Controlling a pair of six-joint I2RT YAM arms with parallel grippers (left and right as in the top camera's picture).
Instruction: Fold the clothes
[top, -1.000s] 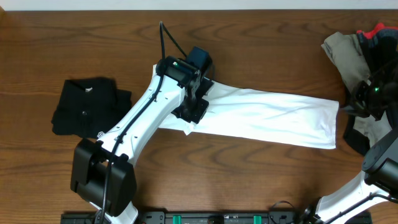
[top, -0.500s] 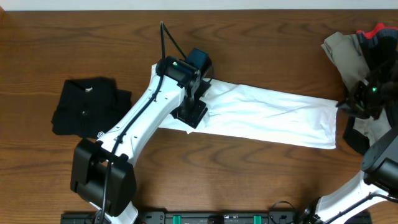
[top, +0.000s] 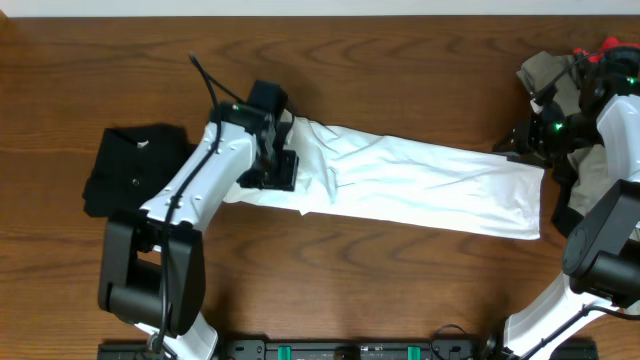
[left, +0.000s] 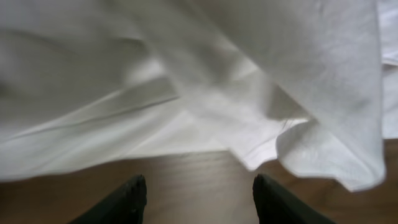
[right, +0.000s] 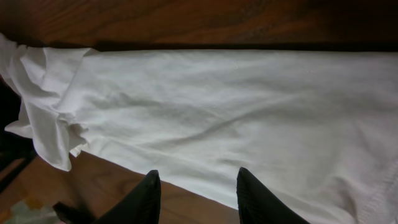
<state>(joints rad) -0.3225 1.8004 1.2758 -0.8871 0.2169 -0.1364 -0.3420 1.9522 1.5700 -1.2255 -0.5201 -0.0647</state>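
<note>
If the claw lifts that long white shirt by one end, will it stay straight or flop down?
Probably flop: the white shirt lies in soft wrinkles and its corner curls near the left claw. It looks thin, so likely light. Pushed, it would probably bunch up rather than slide.

Dark brown wood-grain table (top: 400, 280) under even light

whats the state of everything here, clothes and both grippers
white T-shirt: folded into a long strip, lying flat, not held
black garment: folded, lying at the left
heap of clothes: unfolded, bunched at the right edge
left gripper: open, empty, over the shirt's left end
right gripper: open, empty, by the shirt's right end
</note>
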